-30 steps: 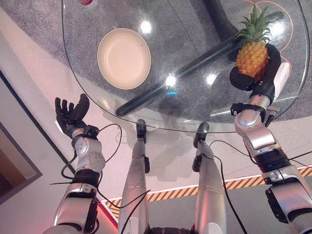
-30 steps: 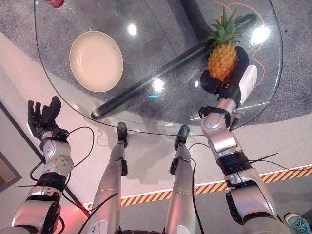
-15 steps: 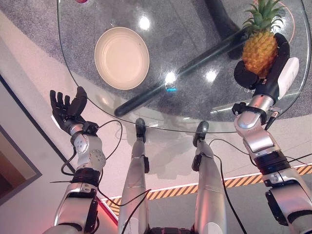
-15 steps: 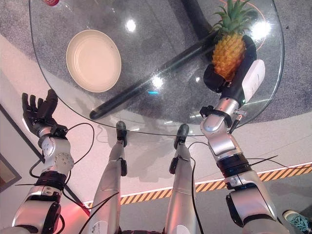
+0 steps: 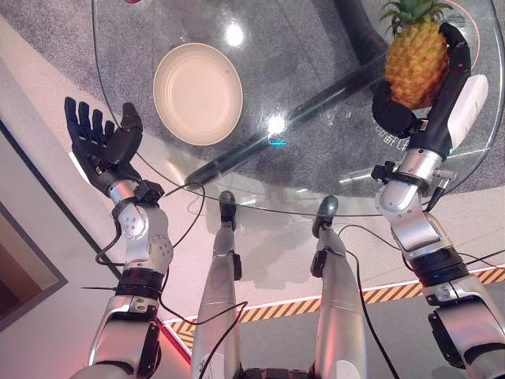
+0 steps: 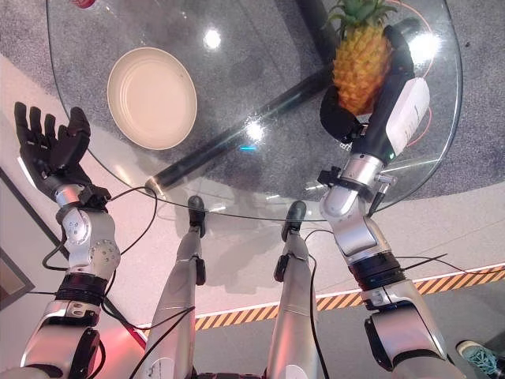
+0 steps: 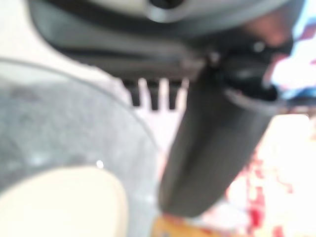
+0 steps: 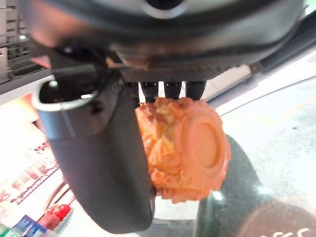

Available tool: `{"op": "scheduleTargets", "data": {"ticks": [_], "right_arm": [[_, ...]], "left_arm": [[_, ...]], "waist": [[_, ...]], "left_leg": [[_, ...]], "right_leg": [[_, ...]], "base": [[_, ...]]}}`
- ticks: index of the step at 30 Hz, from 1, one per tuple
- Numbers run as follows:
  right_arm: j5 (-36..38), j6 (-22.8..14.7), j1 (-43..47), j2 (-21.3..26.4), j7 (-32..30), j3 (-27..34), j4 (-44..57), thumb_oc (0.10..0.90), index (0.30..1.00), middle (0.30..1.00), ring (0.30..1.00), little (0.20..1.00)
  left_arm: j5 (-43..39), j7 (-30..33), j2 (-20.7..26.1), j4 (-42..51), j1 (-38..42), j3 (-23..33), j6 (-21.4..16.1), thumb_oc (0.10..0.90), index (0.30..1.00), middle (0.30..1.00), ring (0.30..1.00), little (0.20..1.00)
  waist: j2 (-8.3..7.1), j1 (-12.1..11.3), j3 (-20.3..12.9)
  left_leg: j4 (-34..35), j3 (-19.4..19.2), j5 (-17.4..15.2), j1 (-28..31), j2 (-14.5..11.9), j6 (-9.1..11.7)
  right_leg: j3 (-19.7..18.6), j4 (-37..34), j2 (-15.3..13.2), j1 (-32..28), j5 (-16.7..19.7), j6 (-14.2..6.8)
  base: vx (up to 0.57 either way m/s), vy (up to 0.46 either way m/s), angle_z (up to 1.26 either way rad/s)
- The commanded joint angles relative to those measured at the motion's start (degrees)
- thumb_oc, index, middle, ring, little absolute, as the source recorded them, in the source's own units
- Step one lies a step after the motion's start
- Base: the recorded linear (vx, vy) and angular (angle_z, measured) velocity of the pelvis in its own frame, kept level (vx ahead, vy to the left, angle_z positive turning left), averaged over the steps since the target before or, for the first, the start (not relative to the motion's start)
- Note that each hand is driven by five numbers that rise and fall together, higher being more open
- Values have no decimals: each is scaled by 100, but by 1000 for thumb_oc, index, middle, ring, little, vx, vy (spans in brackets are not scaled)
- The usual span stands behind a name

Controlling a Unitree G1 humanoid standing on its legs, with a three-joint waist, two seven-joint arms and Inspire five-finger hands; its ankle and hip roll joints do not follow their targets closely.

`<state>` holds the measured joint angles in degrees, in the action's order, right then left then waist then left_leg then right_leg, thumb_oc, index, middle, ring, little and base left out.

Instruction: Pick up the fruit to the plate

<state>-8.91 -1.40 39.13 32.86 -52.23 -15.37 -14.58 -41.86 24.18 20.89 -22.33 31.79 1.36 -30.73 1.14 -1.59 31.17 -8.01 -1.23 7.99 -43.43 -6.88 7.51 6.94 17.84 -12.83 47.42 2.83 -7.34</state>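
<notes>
The right robot hand (image 5: 430,99) was clenched round the pineapple (image 5: 416,61), fingers curled behind the fruit and the thumb pressed against its near side, holding it upright with the leafy crown uppermost. In the right wrist view the flat base of the fruit showed clear of the glass desk (image 5: 316,158), so it looked lifted rather than resting. The plate (image 5: 198,93) lay well apart, on the left part of the desk, with nothing on it. The left robot hand (image 5: 101,146) was released, fingers straight and spread, palm up, hanging just off the desk's edge near the plate.

The step in hand appeared to be lifting the fruit clear of the desk. To do it well, the grasp should hold firm low on the body, since the crown makes the fruit top-heavy and liable to tip. The base should later travel high enough to pass over the plate's rim, then come down level in the plate's middle before the fingers loosen. The empty hand seemed best kept outside that path.
</notes>
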Motion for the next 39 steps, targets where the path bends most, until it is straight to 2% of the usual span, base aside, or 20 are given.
{"op": "scheduleTargets", "data": {"ticks": [1,11,25,32,39], "right_arm": [[-528,-646,192,156,-195,449,949,100,300,300,300,200],[-629,-818,371,167,89,423,1213,100,300,300,300,200],[-682,-741,713,157,588,241,1545,100,300,300,300,200],[-685,-693,849,145,849,69,1613,100,300,300,300,200],[-652,-689,1012,204,1233,-135,1669,100,300,300,300,200]], "left_arm": [[294,-447,384,609,225,272,-506,800,900,900,900,900],[138,-1172,421,1237,522,4,-435,800,900,900,900,900],[-499,-2393,272,1650,1076,-498,310,800,900,900,900,900],[-830,-2752,209,1682,1253,-707,618,800,900,900,900,900],[-899,-2749,190,1669,1469,-869,866,800,900,900,900,900]], "waist": [[-108,25,-138],[-112,79,-138],[-150,193,-138],[-142,230,-138],[-136,260,-138]], "left_leg": [[-479,30,-443,-188,289,-126],[-458,-20,-438,-145,259,-111],[-397,-108,-409,-95,245,-108],[-384,-143,-441,-42,240,-100],[-397,-164,-437,-62,243,-107]], "right_leg": [[263,-361,140,-214,62,-50],[238,-382,129,-231,107,-87],[178,-461,153,-266,172,-113],[155,-476,155,-311,150,-133],[137,-469,149,-279,155,-138]], "base": [[0,0,0],[0,0,0],[0,0,0],[0,0,0],[0,0,0]]}}
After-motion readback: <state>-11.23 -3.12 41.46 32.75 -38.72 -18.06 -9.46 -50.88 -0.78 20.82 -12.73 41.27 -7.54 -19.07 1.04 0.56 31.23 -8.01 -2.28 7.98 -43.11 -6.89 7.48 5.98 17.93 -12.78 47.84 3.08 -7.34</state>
